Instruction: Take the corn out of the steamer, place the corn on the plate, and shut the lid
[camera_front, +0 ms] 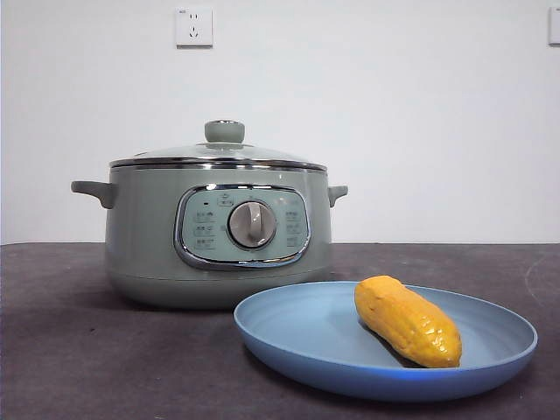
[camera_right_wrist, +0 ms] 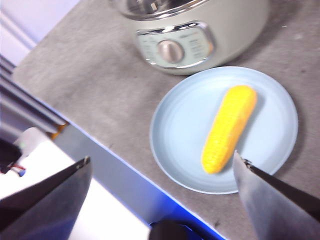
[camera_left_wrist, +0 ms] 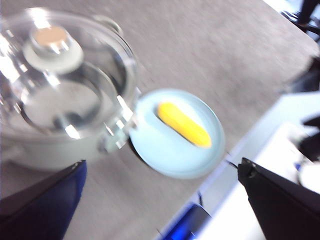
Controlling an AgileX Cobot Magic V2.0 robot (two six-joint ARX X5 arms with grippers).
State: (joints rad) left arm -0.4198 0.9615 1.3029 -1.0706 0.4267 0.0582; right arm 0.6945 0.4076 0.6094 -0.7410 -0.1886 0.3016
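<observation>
Blue and wide, the round matte plate [camera_front: 385,372] sits nearest to me on the dark grey table [camera_front: 79,359], and the stubby yellow-orange bumpy corn cob [camera_front: 408,320] lies inside it, toward one side, tilted a little. Just behind the plate stands the round pale green steamer pot [camera_front: 140,236] with its silver dial [camera_front: 252,224] facing me. The glass lid with the chrome rim and green knob [camera_front: 225,132] is on top of the pot, and it looks flat and shut. Farther back is a white wall with a socket [camera_front: 193,26]. My left gripper [camera_left_wrist: 160,200] hangs up high over the pot and plate, spread wide and holding nothing. My right gripper [camera_right_wrist: 160,190] hangs high over the plate, also spread wide and empty. I think the job looks done. If I drop an arm down carelessly, I could bump the plate so the corn rolls off, or knock the lid crooked.
</observation>
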